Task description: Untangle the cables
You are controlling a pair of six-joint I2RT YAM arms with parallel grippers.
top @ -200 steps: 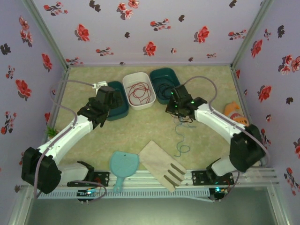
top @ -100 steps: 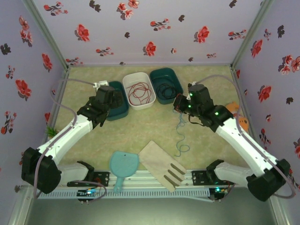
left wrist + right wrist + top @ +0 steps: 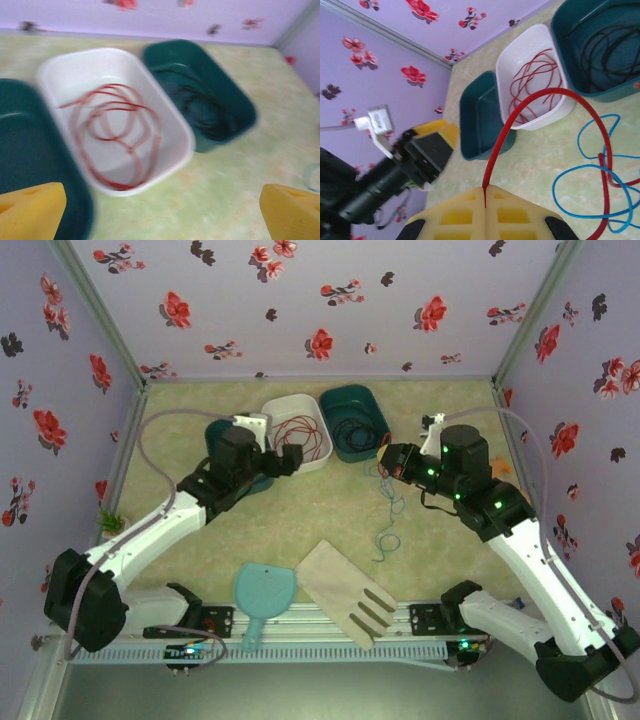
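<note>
My right gripper (image 3: 485,190) is shut on a red cable (image 3: 547,93), which arcs up from the pads and comes down across the teal-blue cable (image 3: 580,167) looped on the table. More red cable (image 3: 117,135) lies coiled in the white bin (image 3: 165,107). The black cable (image 3: 202,105) lies in the teal bin (image 3: 240,102) to its right. My left gripper (image 3: 160,215) hovers open just in front of the white bin, nothing between its yellow fingertips (image 3: 30,210). From above, the left gripper (image 3: 285,461) and right gripper (image 3: 392,462) face each other, with the teal-blue cable (image 3: 386,525) trailing below.
An empty teal bin (image 3: 480,117) stands left of the white one, partly under my left arm (image 3: 160,525). A light-blue dustpan (image 3: 264,595) and a wooden fork-shaped spatula (image 3: 348,590) lie near the front rail. An orange toy (image 3: 500,472) sits at the right wall.
My right arm has pulled back to the right and lifted, drawing the red cable with it. My left gripper has swung right, from over the left teal bin to the white bin.
</note>
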